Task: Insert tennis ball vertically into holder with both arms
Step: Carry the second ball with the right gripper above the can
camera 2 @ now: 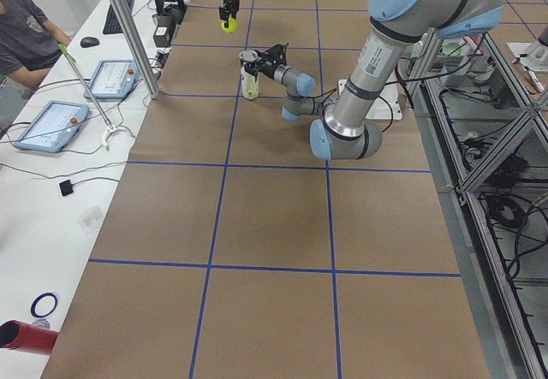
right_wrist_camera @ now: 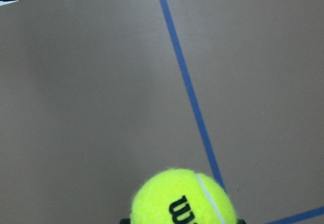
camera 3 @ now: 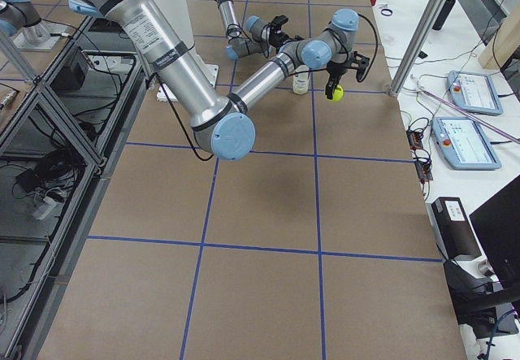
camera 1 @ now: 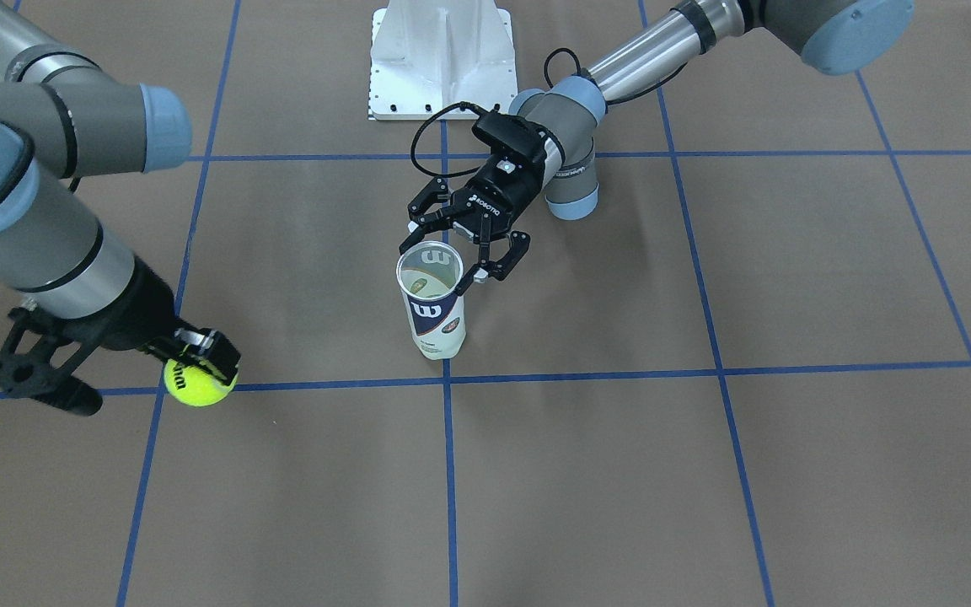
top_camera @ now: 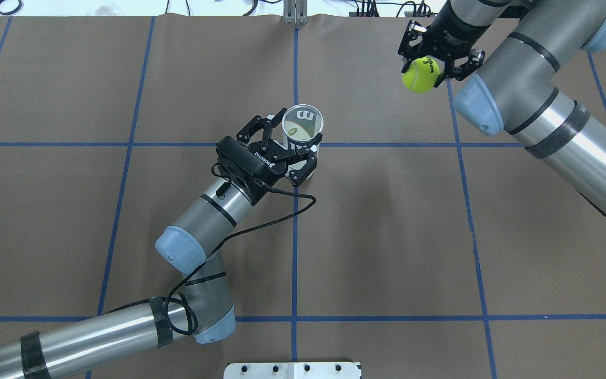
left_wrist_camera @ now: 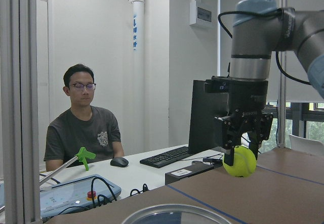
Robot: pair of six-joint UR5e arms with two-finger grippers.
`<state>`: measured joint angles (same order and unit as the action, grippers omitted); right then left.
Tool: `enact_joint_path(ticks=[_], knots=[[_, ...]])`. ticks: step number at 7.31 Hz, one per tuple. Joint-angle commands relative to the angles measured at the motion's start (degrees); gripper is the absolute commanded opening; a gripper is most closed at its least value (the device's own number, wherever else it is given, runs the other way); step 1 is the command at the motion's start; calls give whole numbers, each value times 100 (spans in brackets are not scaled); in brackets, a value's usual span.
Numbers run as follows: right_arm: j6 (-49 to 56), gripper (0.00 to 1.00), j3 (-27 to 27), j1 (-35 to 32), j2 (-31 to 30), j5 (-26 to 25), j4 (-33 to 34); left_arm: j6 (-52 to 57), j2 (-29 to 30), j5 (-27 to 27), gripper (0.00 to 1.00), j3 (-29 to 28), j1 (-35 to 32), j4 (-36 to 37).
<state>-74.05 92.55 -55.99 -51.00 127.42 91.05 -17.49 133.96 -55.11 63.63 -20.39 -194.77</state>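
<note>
Brown worktop (top_camera: 387, 237): left hand (top_camera: 287, 150) spread round upright holder (top_camera: 302, 129), clamp it first; right hand (top_camera: 436, 52) grasping tennis ball (top_camera: 420, 73) should centre above the rim before lowering.

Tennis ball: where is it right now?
In the overhead view the tennis ball sits top right, held in the right pincer above the table, well right of the holder that the left pincer flanks.

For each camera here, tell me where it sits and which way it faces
Front-facing: across the table, facing the robot; both arms, holder.
Overhead: behind the robot, looking down; left gripper around the holder.
Left and right: table ends.
Left wrist: looks level at the right gripper and tennis ball.
Right wrist: looks down; ball only.
All share the ball.
</note>
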Motion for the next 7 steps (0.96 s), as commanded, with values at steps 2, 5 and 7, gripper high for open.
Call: enact_joint_path(ticks=[2,5,7], knots=[[-1320,0,404,754,528,-50,18,-9,8,0,85,-9,9,9],[-1875,0,195,1134,1135,-393,-9,-9,8,0,85,-18,9,9],[-1877,0,158,1178,1154,-402,-9,-9,8,0,85,-26,9,9]])
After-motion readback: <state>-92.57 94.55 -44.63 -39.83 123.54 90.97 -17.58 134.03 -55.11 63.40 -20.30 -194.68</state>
